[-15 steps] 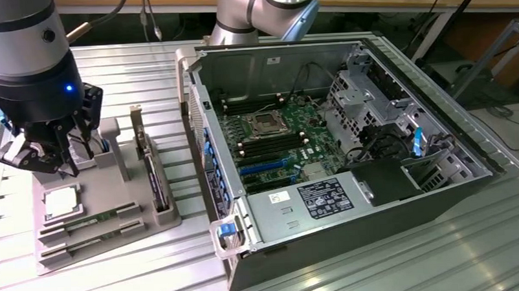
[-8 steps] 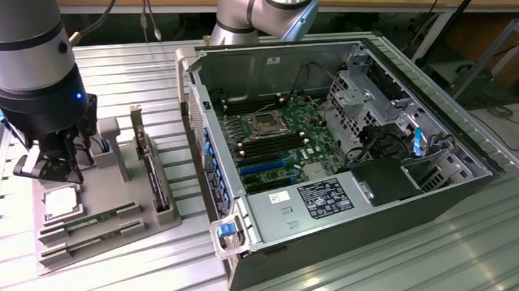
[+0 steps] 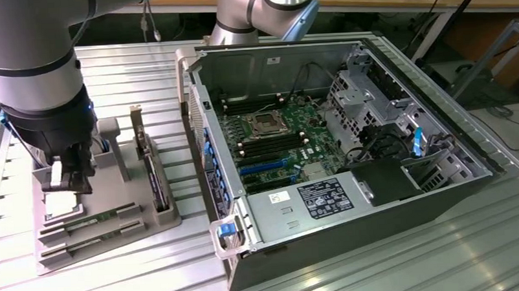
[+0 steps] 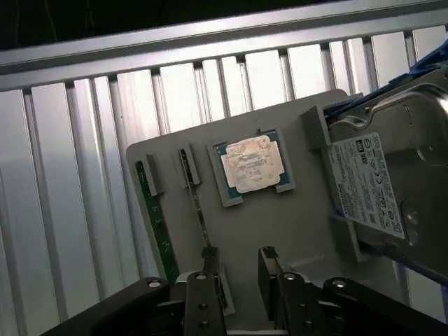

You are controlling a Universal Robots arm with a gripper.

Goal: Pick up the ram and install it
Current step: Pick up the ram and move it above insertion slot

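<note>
Two green ram sticks lie side by side in slots of the grey holder tray (image 3: pixel 116 244): one ram stick (image 4: pixel 158 227) at the tray's edge, the other (image 4: pixel 199 210) seen edge-on beside it. In the exterior view they are the nearer ram (image 3: pixel 89 243) and the farther ram (image 3: pixel 91 223). My gripper (image 3: pixel 67 184) hangs just above the tray, over the silver processor chip (image 4: pixel 250 164). In the wrist view the gripper (image 4: pixel 239 260) is open with nothing between its fingers, and one finger (image 4: pixel 210 262) is over the inner ram's end.
A hard drive (image 4: pixel 381 189) stands at the tray's far side and a dark expansion card (image 3: pixel 154 178) stands upright in the tray. The open computer case (image 3: pixel 348 200) lies on the exterior view's right, its motherboard (image 3: pixel 281 141) with dark memory slots exposed.
</note>
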